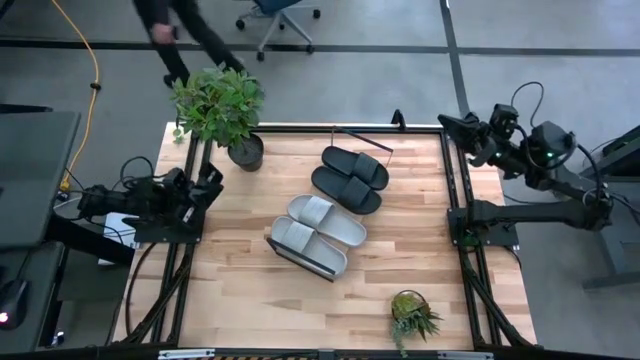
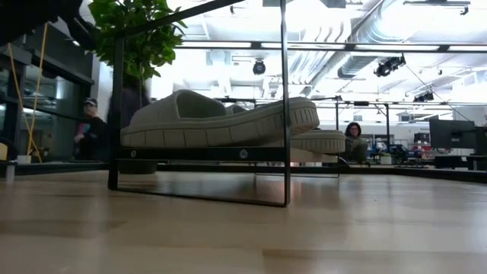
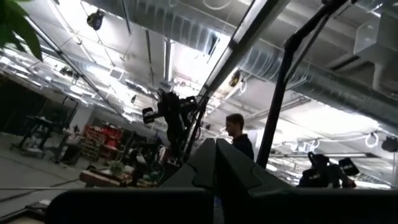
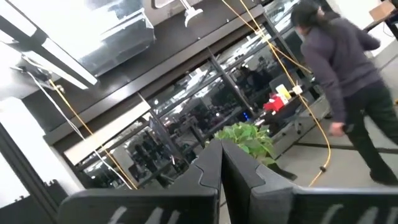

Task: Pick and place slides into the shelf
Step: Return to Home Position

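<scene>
Two grey-green slides [image 1: 330,222] and two black slides [image 1: 346,190], likely light, flexible foam best pinched at the strap, lie on the shelf [image 2: 198,153]; well apart on either side, left gripper [image 1: 210,185] and right gripper [image 1: 450,125] rest clenched and empty.

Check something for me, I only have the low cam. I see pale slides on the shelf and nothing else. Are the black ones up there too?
Observer: Yes. From above, both black slides lie side by side on the shelf, past the two pale slides.
Operator: Arms? Only part of one in my frame.
Observer: The left gripper sits at the left edge of the table, and the right gripper is by the right edge. Both are apart from the shelf.
Operator: Holding anything?
Observer: No. On the wrist cams both read shut, with nothing between them.
</scene>
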You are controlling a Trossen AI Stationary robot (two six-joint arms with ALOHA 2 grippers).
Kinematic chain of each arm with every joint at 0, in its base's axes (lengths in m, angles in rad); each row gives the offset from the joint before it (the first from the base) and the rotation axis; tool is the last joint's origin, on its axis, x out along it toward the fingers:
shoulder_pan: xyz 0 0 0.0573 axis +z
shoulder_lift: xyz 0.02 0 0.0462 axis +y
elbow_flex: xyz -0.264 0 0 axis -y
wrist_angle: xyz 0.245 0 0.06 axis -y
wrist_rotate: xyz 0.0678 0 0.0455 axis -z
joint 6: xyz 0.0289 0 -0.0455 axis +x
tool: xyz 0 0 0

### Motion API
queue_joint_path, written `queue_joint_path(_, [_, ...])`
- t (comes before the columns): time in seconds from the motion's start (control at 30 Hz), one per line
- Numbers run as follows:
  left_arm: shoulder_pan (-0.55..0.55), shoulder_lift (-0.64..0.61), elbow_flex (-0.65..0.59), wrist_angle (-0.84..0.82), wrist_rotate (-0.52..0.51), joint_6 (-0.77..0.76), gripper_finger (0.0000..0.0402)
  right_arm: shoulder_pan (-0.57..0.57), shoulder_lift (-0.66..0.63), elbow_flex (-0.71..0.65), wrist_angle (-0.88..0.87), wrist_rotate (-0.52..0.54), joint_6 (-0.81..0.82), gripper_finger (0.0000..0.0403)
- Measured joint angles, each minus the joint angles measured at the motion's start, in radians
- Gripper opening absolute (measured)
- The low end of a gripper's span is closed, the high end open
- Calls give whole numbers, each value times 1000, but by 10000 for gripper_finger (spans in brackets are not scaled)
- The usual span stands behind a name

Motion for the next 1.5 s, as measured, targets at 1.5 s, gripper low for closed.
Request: queue_joint_path(1.5, [0,3,-5,-582,162,-22,1,-12,-313,-264,119,-353,-176,0])
